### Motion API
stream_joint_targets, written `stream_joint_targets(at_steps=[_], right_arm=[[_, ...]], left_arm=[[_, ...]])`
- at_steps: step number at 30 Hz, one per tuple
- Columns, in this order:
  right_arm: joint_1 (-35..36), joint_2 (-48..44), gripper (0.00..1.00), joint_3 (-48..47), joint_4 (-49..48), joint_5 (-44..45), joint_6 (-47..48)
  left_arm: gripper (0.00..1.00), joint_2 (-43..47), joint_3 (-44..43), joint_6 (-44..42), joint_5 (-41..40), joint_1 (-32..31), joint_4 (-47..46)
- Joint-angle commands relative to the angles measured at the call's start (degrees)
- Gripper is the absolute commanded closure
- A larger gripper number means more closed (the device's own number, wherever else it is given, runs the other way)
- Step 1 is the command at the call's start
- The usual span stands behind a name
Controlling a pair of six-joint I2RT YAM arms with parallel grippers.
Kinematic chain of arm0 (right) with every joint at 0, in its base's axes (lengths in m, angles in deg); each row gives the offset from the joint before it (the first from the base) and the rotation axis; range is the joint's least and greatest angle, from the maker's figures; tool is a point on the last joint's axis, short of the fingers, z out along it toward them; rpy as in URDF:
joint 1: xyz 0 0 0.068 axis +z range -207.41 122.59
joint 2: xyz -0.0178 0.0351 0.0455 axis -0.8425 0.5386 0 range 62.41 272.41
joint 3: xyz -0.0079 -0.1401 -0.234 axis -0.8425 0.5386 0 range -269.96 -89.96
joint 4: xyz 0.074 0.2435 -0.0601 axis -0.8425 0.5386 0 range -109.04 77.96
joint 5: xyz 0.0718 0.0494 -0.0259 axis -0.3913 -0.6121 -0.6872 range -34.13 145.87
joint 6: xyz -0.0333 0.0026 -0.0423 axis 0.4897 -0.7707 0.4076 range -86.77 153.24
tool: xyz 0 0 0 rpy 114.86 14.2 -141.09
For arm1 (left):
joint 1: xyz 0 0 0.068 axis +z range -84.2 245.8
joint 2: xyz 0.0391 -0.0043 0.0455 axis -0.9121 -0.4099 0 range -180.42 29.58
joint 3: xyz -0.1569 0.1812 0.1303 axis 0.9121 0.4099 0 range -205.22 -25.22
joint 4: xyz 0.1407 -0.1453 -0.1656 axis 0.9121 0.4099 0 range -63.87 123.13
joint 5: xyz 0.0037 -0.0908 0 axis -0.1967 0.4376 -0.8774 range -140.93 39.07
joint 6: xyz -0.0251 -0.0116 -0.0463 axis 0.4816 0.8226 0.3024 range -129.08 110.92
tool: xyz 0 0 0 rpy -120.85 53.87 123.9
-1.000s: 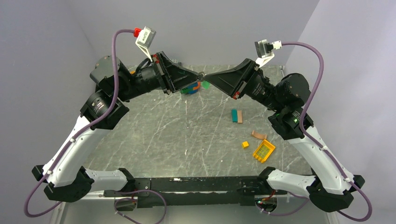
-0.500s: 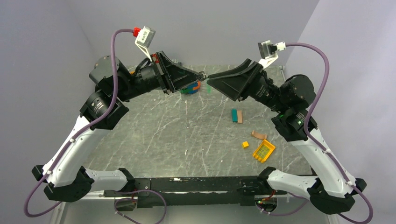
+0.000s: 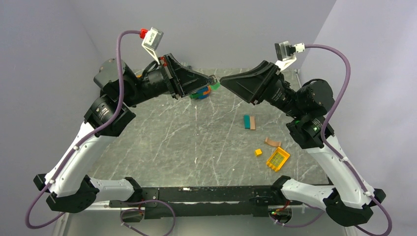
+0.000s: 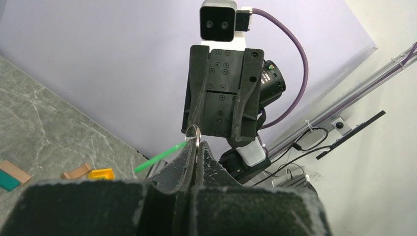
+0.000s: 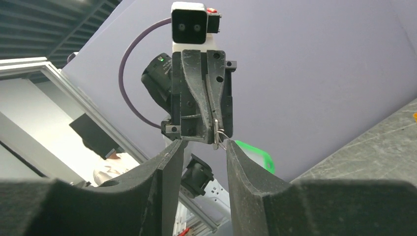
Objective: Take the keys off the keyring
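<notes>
Right gripper (image 3: 225, 81) has backed away from the left gripper (image 3: 210, 78) since one second ago. The two tips met then, and a small gap separates them now. The right jaws, together at that time, now stand apart. The left arm has not changed position.

1. Left gripper: jaws clamped on the keyring (image 4: 194, 132). The metal ring stands upright out of the fingertips, held in the air above the far part of the table (image 3: 196, 142).
2. Green key (image 4: 160, 158): hangs from the keyring and points off to one side of the left fingers.
3. Right gripper: the fingers (image 5: 169, 162) are spread and nothing lies between them. In the right wrist view the keyring and the green key sit just beyond the gap, clear of both fingers.
4. Colored pieces (image 3: 200, 93): a blue, orange and green group shows under the left gripper. It lies on the table.

Right half of the table:
- teal block (image 3: 246, 121) touching a tan strip (image 3: 253, 123)
- tan piece (image 3: 272, 142)
- small yellow block (image 3: 258, 152)
- yellow tray (image 3: 278, 159)
</notes>
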Motion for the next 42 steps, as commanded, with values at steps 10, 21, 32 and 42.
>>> stream_joint_targets(at_steps=[10,21,32,42], right_arm=[[-0.2,-0.1,0.59,-1.3,0.0,0.0,1.5],[-0.8,1.0,0.54,-3.3,0.7,-0.9,2.0],[-0.8,2.6,0.84,-4.3,0.5,-2.5,1.9],[-0.8,1.9,1.0,-3.8,0.7,-2.8,1.6]], left_arm=[[1.0,1.2,-1.4,0.0,-0.4,-0.2,-3.9],[1.0,0.6,-1.8,1.0,0.5,-0.2,-4.8],[1.0,0.7,-1.5,1.0,0.5,-0.4,-4.7],[0.83,0.2,-1.2,0.8,0.6,-0.4,-4.9]])
